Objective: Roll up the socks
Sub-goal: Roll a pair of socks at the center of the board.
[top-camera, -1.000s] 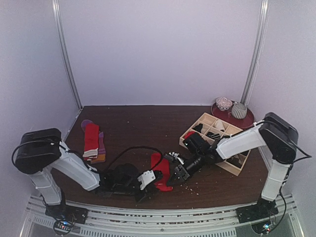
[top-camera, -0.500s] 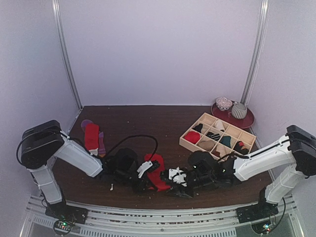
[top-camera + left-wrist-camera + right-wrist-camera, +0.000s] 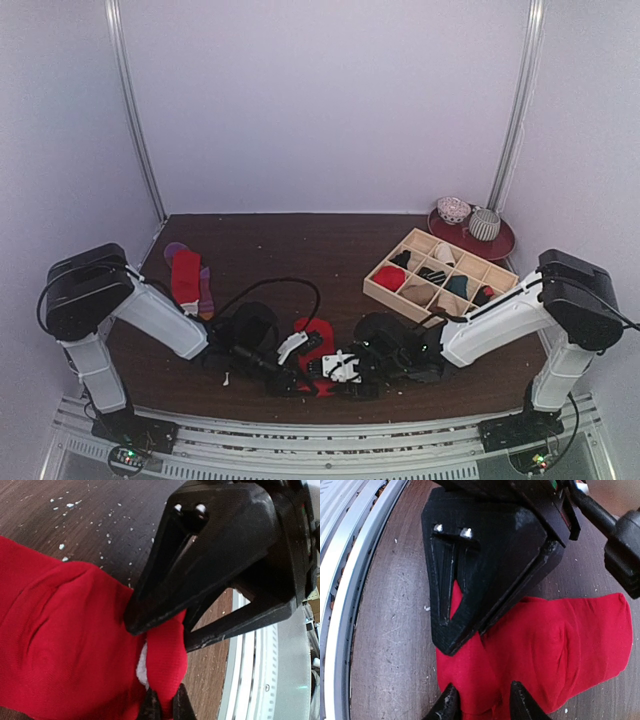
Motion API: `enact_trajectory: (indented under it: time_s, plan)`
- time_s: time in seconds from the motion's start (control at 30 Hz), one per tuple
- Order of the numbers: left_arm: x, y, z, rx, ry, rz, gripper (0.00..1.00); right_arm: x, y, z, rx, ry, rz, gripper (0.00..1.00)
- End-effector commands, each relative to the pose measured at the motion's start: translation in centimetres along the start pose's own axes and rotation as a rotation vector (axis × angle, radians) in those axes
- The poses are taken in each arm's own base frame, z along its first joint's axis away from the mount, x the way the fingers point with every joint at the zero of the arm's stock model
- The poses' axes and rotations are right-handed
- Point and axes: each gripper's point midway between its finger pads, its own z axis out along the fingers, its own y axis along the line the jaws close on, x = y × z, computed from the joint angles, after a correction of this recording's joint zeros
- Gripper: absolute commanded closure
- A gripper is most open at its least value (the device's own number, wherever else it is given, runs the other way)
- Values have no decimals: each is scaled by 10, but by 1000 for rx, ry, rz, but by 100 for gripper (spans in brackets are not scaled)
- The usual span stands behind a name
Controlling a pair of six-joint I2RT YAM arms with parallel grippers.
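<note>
The left pincer (image 3: 166,709) pinches a fold of the red sock (image 3: 65,630) — the right pincer (image 3: 482,707) straddles that sock, grip impossible to tell.

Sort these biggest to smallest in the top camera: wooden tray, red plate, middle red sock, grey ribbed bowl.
1. wooden tray
2. red plate
3. middle red sock
4. grey ribbed bowl
</note>
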Motion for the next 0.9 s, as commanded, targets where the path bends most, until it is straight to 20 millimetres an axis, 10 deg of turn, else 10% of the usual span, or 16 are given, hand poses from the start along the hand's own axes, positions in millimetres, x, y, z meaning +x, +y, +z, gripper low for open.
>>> enact_trajectory:
  time_s: [0.0,0.27,0.53,0.73,0.87]
  plan:
    - [84,29,-2,-95,242,-190,100,8,18,4,-52,39,22,65]
    - [69,32,-3,-109,200,-151,98,22,34,11,-120,89,157,80]
    - [-14,21,-54,-298,-80,166,68,20,49,-1,-362,75,530,90]
    - [-60,-21,-103,-442,-366,545,58,6,54,-10,-651,96,883,88]
    - [-60,-49,-95,-426,-407,728,57,8,40,-11,-777,123,1139,88]
